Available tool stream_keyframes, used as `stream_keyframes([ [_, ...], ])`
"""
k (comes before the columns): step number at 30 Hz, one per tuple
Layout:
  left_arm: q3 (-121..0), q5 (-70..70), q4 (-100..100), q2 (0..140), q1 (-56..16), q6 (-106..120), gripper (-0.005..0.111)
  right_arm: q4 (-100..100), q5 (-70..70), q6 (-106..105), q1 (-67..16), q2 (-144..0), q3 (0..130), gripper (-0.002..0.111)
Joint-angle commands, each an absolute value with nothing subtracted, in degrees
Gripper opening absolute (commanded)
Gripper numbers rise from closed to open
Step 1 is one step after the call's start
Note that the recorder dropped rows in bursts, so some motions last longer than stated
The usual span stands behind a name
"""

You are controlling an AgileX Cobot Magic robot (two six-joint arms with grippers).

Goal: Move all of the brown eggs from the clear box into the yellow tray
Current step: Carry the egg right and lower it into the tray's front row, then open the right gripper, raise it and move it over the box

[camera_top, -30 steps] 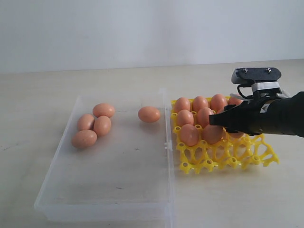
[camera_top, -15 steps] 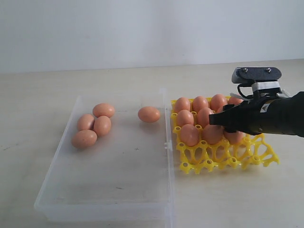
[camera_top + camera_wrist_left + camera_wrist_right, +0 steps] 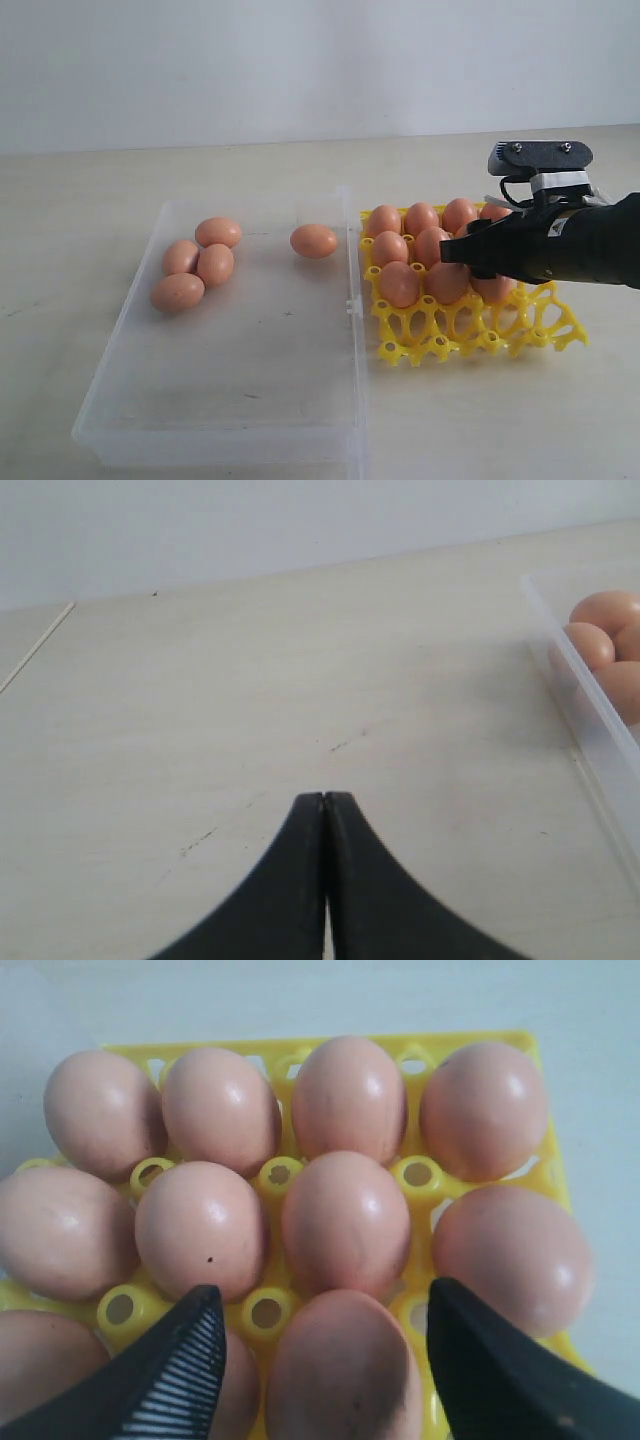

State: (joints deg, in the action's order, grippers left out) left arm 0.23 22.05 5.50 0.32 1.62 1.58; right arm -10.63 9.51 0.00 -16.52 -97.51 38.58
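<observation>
The clear box (image 3: 240, 400) lies on the left with several brown eggs in it: a cluster at its far left (image 3: 198, 264) and a single egg (image 3: 314, 241) near its far right wall. The yellow tray (image 3: 480, 335) to its right holds several brown eggs (image 3: 398, 284) in its back rows. My right gripper (image 3: 320, 1310) stands open over the tray, its fingers apart on either side of an egg (image 3: 345, 1370) seated in a cup, not touching it. My left gripper (image 3: 324, 798) is shut on nothing, over bare table beside the box wall (image 3: 585, 705).
The tray's front row of cups (image 3: 440, 345) holds no eggs. The box's hinged edge (image 3: 352, 305) lies right against the tray. The right arm (image 3: 560, 245) covers the tray's right-hand eggs. The pale table (image 3: 480, 430) stretches all round.
</observation>
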Motion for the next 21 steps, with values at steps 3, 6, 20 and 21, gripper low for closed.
stream_keyframes([
  [3,0.00,21.69,5.44,0.00,1.73,1.32,0.000,-9.97,9.44,0.62,-16.33,-97.40,38.41,0.058],
  [6,0.00,21.69,5.44,0.00,1.73,1.32,0.000,-9.97,9.13,1.70,-16.33,-97.40,38.41,0.058],
  [20,0.00,21.69,5.44,0.00,1.73,1.32,0.000,-9.97,5.19,-0.59,-21.50,-88.44,46.11,0.049],
  [21,0.00,21.69,5.44,0.00,1.73,1.32,0.000,-9.97,3.33,-2.58,-22.41,-88.76,47.66,0.042],
])
